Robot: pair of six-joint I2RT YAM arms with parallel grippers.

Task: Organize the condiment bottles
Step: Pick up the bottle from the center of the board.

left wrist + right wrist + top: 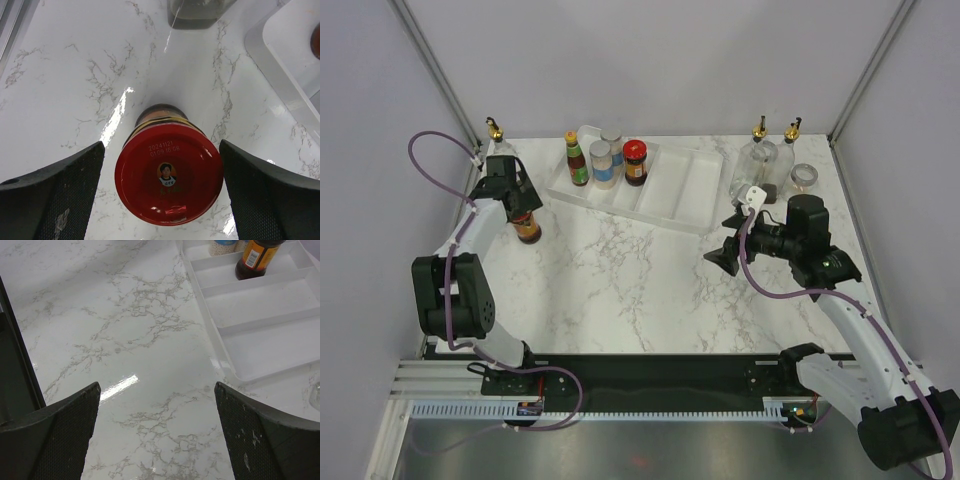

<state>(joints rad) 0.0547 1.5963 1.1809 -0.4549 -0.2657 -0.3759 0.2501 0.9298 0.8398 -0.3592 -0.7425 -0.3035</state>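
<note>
- Your left gripper (523, 200) is at the far left of the marble table (620, 270), and its fingers are spread wide.
- Between these fingers stands a red-lidded jar (169, 180), upright on the table. In the left wrist view one finger is on each side of the lid. There is a thin gap on the left side; on the right side you cannot tell if the finger touches.
- Just beyond this jar, at the far left corner, stands one clear cruet (496, 133) with a gold spout.
- The white tray (692, 188) lies at the far middle of the table. Its left compartments hold an orange-capped sauce bottle (577, 160), two spice jars (602, 163) and a second red-lidded jar (635, 162). All of them stand upright.
- At the far right, outside the tray, stand two cruets (760, 160) close together, and a small silver-lidded jar (803, 177) is just right of them.
- Your right gripper (728, 242) hangs over bare table, near the right end of the tray. Its fingers are spread wide and hold nothing.
</note>
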